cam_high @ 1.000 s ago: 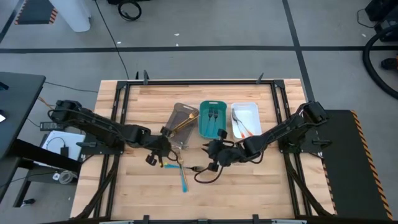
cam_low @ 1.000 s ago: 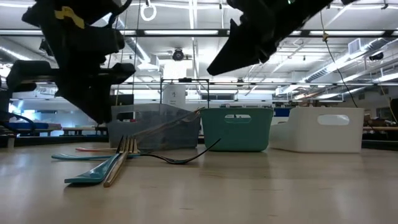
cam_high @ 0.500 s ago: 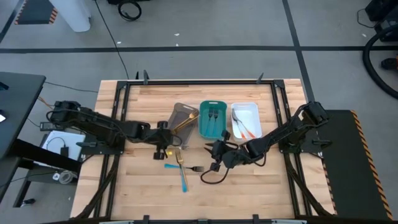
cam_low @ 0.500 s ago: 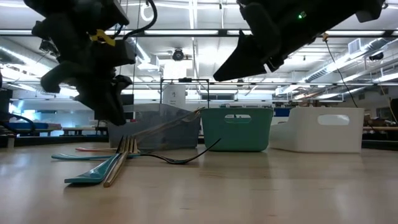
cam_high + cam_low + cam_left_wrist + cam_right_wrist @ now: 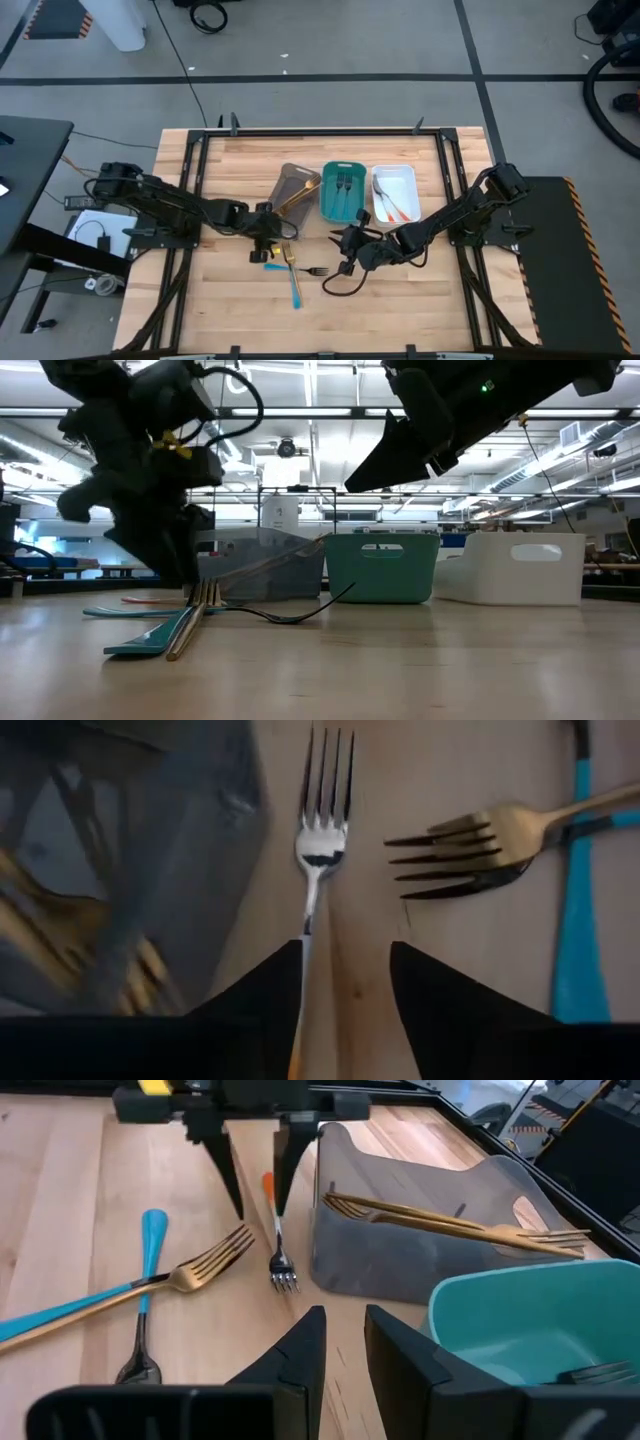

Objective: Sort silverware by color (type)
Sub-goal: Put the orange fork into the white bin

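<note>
A silver fork with an orange handle (image 5: 318, 845) lies flat on the wood beside the grey-brown tray (image 5: 297, 188), which holds gold pieces. My left gripper (image 5: 345, 945) is open low over this fork, one finger on each side of the orange handle (image 5: 268, 1185). A gold fork (image 5: 205, 1265) lies across a blue-handled dark piece (image 5: 150, 1245). My right gripper (image 5: 345, 1315) hovers open and empty to the right of them (image 5: 347, 245). The teal tray (image 5: 341, 192) holds dark forks. The white tray (image 5: 394, 193) holds orange-handled pieces. My left gripper comes steeply from above with its fingers astride the orange-handled fork's handle, which lies flat on the table. The fork's stem (image 5: 306, 920) runs right along the inner edge of one finger (image 5: 285, 980). I cannot tell whether that finger touches it.
A dark fork (image 5: 315, 271) and a loop of black cable (image 5: 338, 285) lie under my right arm. The three trays stand in a row at the table's far middle. Bare wood stretches along the near edge and at both sides.
My left gripper has sunk toward the table and shifted a little toward the right and far edges, rolling about its own axis, and now stands over the orange-handled fork. The silverware has not moved.
</note>
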Robot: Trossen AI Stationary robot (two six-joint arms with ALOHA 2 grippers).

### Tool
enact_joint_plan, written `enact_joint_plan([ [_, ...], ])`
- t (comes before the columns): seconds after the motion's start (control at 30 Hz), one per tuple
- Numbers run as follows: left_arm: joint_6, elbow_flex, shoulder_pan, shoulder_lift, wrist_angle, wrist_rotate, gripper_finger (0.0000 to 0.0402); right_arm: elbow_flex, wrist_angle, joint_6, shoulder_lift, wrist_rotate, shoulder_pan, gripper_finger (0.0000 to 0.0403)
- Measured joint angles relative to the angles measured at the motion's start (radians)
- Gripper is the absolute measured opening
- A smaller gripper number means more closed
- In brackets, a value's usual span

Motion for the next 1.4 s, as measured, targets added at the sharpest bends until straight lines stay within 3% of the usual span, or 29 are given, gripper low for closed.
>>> enact_joint_plan([
  [0.3, -0.006, 0.000, 0.004, 0.044, 0.024, -0.057, 0.0167, 0.000, 0.014, -0.008, 0.000, 0.000, 0.000, 0.0080],
  [0.77, 0.054, 0.000, 0.048, 0.056, 0.046, -0.017, 0.0167, 0.000, 0.001, -0.009, -0.002, 0.000, 0.005, 0.0080],
  [1.0, 0.027, 0.002, 0.036, 0.056, 0.039, -0.013, 0.0166, 0.000, -0.124, 0.018, -0.137, 0.007, 0.027, 0.0080],
  [1.2, 0.048, 0.002, 0.039, 0.055, 0.021, -0.016, 0.0152, 0.001, -0.205, 0.068, -0.254, 0.097, 0.055, 0.0080],
  [1.4, 0.071, 0.003, 0.042, 0.073, 0.015, -0.024, 0.0148, 0.001, -0.207, 0.060, -0.293, 0.165, 0.073, 0.0080],
])
